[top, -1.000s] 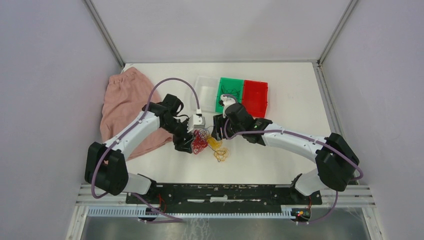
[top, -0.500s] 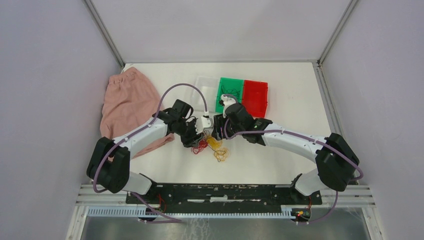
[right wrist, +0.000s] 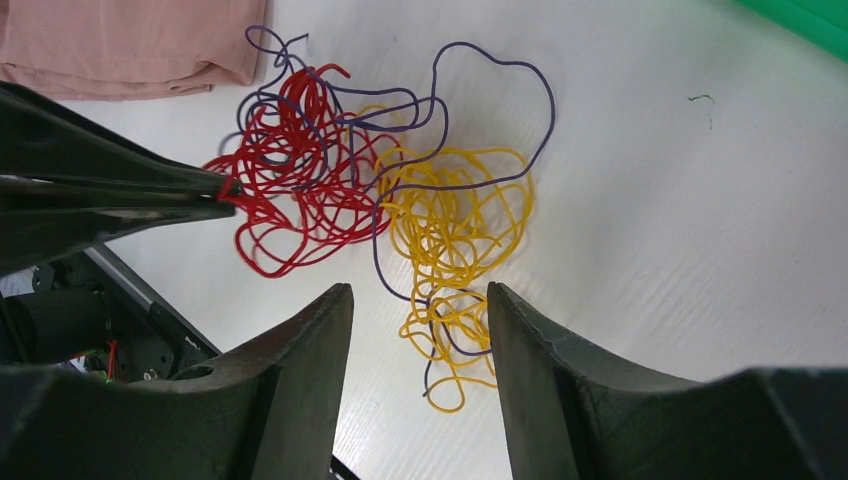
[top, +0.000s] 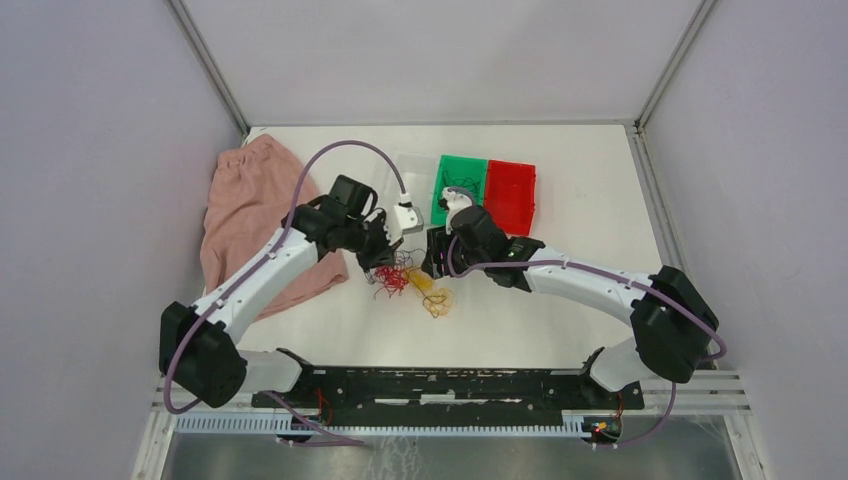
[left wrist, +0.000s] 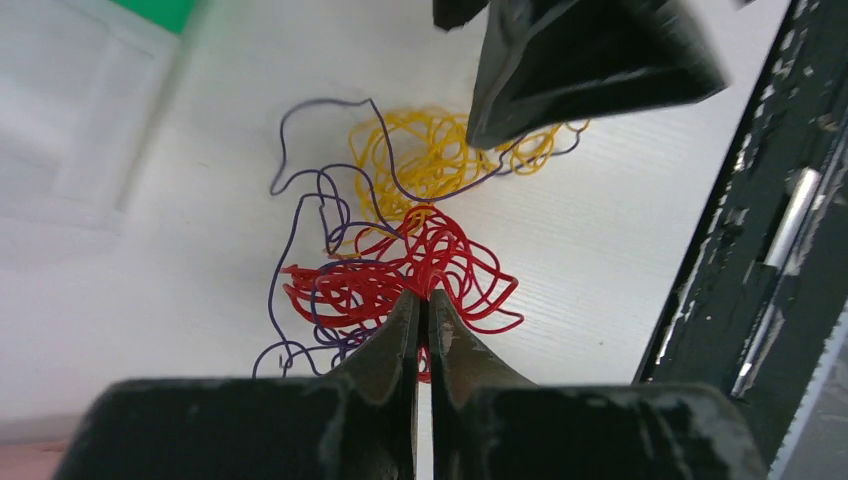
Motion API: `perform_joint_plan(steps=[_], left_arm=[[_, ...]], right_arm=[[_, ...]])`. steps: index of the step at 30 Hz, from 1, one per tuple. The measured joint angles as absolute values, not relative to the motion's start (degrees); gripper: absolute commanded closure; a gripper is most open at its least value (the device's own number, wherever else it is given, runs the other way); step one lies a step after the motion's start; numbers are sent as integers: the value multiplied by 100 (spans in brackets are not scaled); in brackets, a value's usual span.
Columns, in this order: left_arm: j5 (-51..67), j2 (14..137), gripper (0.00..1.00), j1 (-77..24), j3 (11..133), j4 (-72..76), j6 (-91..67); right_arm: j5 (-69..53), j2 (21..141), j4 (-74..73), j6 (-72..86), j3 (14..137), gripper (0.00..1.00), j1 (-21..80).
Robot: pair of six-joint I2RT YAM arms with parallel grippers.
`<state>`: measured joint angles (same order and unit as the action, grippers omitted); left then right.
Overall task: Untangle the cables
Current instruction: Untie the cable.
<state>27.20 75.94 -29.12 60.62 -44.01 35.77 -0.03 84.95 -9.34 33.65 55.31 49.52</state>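
Note:
The cables (top: 412, 282) lie tangled on the white table between both grippers: a red bundle (left wrist: 440, 255), a yellow one (left wrist: 420, 160) and a thin dark purple strand (left wrist: 285, 240) looping through both. My left gripper (left wrist: 422, 296) is shut on the red cable, its tips pinching a few red loops at the bundle's near side. In the right wrist view the red bundle (right wrist: 290, 190) sits left of the yellow one (right wrist: 455, 215). My right gripper (right wrist: 420, 290) hangs open just above the yellow cable's lower loops, gripping nothing.
A pink cloth (top: 250, 215) lies at the left. A clear tray (top: 415, 180), a green bin (top: 462, 180) and a red bin (top: 510, 195) stand behind the tangle. A black rail (top: 440, 385) runs along the near edge.
My left gripper has closed on the red cable and risen a little toward the far side, pulling the red bundle slightly with it. The right arm has stayed put.

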Motion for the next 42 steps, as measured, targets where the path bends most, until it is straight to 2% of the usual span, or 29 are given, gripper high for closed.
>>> perform_joint_plan(steps=[5, 10, 17, 27, 32, 34, 37, 40, 42], left_arm=[[3083, 7295, 93, -2912, 6665, -4842, 3308], [3420, 7133, 94, -2912, 6938, -5085, 2847], [3509, 7074, 94, -2912, 6960, -5022, 2193], [3739, 7043, 94, -2912, 7017, -4969, 1935], [3844, 6963, 94, -2912, 7135, -5059, 1938], [3913, 6930, 94, -2912, 7177, -5083, 1938], [3972, 6884, 94, -2912, 7216, -5094, 1938], [4023, 6877, 93, -2912, 7227, -5096, 1938], [4016, 6873, 88, -2912, 7227, -5100, 1940]], right_arm=[[-3, 8348, -607, 3356, 5247, 21, 4952], [-16, 7655, -106, 3260, 4722, 16, 4952], [-237, 6635, 792, 3120, 4239, 19, 4952], [-1258, 6722, 1542, 3205, 4254, 32, 4952], [-1804, 7120, 1625, 3262, 4506, 42, 4952], [-1951, 7201, 1629, 3295, 4563, 49, 4952], [-2112, 7234, 1686, 3363, 4574, 67, 4950], [-2226, 7240, 1734, 3433, 4587, 99, 4950], [-2237, 7238, 1723, 3424, 4598, 100, 4947]])
